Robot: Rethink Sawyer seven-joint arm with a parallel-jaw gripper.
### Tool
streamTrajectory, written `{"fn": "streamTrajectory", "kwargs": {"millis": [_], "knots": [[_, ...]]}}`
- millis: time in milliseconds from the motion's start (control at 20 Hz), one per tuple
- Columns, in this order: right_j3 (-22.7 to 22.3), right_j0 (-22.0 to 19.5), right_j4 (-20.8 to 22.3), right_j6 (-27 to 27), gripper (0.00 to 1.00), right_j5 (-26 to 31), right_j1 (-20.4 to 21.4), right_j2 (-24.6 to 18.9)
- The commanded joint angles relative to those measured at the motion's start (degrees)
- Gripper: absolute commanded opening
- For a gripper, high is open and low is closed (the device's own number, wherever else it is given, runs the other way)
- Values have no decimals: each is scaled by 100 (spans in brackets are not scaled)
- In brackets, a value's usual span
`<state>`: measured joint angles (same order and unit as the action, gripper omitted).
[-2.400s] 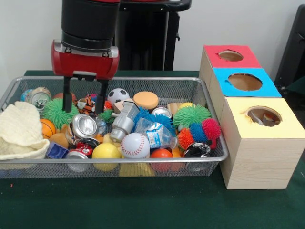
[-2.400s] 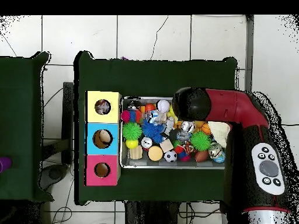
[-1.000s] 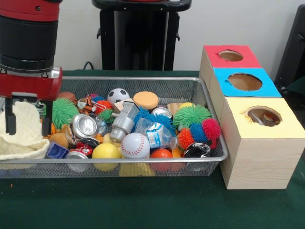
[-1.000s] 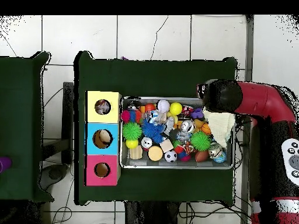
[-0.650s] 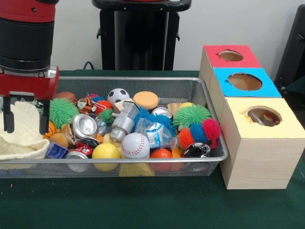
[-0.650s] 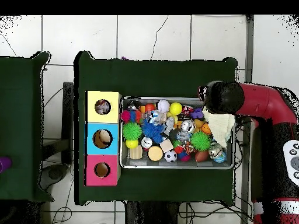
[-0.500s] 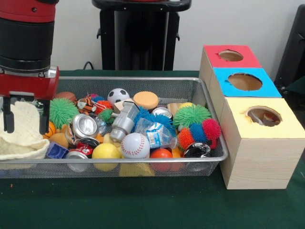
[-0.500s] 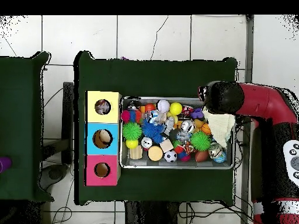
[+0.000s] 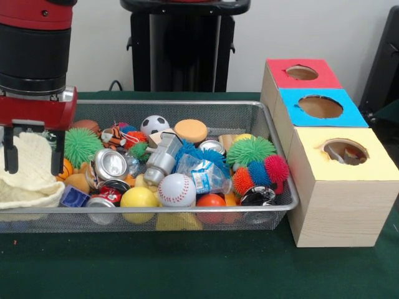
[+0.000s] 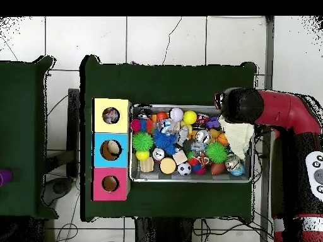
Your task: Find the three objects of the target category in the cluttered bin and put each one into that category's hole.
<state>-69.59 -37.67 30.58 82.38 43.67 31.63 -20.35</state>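
Gripper [image 9: 34, 156] is hanging with jaws spread astride the cream cloth [image 9: 25, 171] at the bin's [image 9: 187, 215] end, likely positioning to grab it, well apart from the boxes [image 9: 330, 149].

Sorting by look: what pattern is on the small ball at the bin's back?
White with black patches, a soccer ball; clearest in the front view.

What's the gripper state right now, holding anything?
Gripper: open, holding nothing; its black fingers straddle the cream knitted cloth at the end of the wire mesh bin.
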Motion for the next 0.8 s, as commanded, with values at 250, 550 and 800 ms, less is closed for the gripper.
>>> {"fn": "streamTrajectory", "kwargs": {"millis": [250,550,800], "knots": [[-643,-34,310,-1641,100,662,-141,-335],[-673,-79,328,-1701,100,606,-288,-389],[-634,-74,454,-1763,100,505,-445,-369]]}}
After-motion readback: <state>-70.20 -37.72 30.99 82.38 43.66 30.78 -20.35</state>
